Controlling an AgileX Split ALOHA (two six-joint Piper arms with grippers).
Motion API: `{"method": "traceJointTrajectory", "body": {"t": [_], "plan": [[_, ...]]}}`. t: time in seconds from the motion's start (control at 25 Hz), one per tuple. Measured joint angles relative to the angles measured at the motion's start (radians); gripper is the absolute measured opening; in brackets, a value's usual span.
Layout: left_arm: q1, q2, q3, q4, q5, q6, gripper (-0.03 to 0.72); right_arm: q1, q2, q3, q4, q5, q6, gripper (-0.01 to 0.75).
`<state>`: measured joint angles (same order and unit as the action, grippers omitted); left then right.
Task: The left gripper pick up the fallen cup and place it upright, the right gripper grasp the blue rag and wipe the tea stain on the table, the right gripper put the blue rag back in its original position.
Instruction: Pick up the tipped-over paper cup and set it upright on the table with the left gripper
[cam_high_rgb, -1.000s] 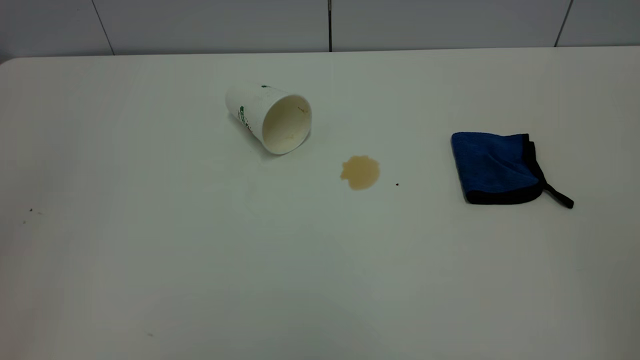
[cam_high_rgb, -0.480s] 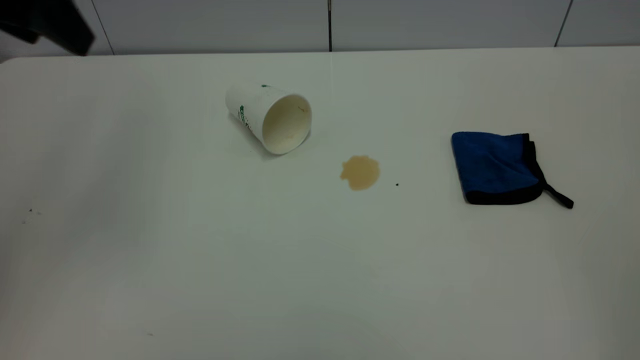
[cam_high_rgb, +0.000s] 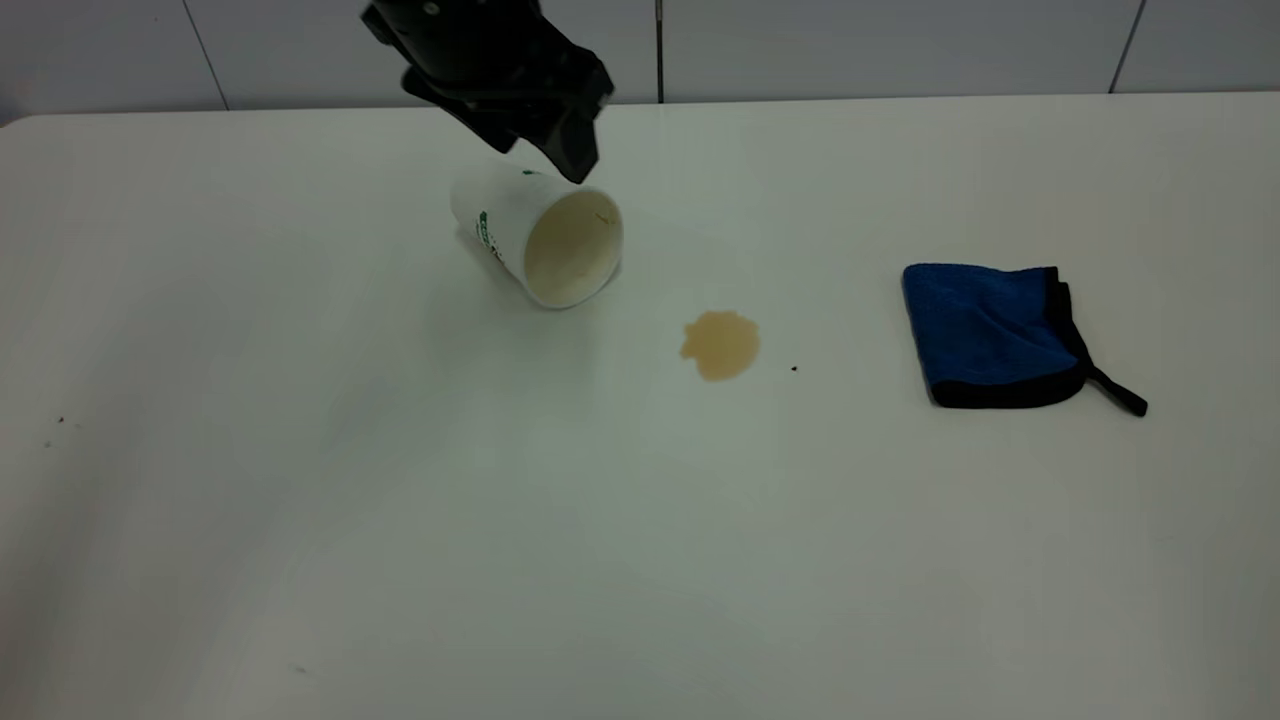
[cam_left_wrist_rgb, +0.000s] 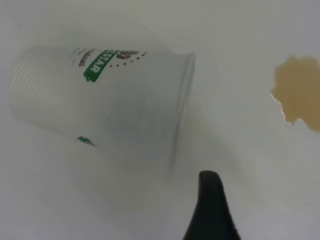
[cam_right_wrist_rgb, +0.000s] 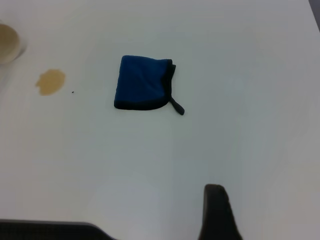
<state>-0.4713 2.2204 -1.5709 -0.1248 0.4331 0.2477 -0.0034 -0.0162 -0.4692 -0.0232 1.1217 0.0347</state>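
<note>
foreground to background, exterior view: bare white table (cam_high_rgb: 400, 560); then the tea stain (cam_high_rgb: 720, 344), with the blue rag (cam_high_rgb: 985, 335) well apart on the right-arm side, folded and untouched; then the cup (cam_high_rgb: 540, 240), on its side with its mouth toward the camera and the stain; farthest, the left gripper (cam_high_rgb: 545, 150), hovering just above the cup's upper wall. only one dark fingertip (cam_left_wrist_rgb: 212, 210) appears in the left wrist view, beside the cup's rim, so its opening cannot be told. the right gripper (cam_right_wrist_rgb: 217, 212) hangs high, well away from the rag, one fingertip visible, opening likewise unreadable.

likely hazards: a lying cup rolls easily, so a descending finger striking the curved wall off-centre could push it toward the stain and smear it. thin paper may crush under a hard squeeze. a grip near the rim could let the cup swing or slip while being stood up.
</note>
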Motion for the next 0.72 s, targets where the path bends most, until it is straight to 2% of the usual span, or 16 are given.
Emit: {"method": "traceJointTrajectory", "body": {"t": [0.08,0.2,0.4,0.72], "plan": [[-0.021,0.076,-0.095,0.093,0.069,-0.071,0.591,0.000,0.000,0.000,0.000,0.000,0.000,0.534],[-0.062,0.162,-0.216,0.315,0.145,-0.221,0.591,0.000,0.000,0.000,0.000,0.000,0.000,0.534],[-0.121,0.241,-0.303,0.622,0.173,-0.500,0.591,0.000,0.000,0.000,0.000,0.000,0.000,0.534],[-0.162,0.321,-0.306,0.837,0.170,-0.685,0.591,0.000,0.000,0.000,0.000,0.000,0.000,0.534]]}}
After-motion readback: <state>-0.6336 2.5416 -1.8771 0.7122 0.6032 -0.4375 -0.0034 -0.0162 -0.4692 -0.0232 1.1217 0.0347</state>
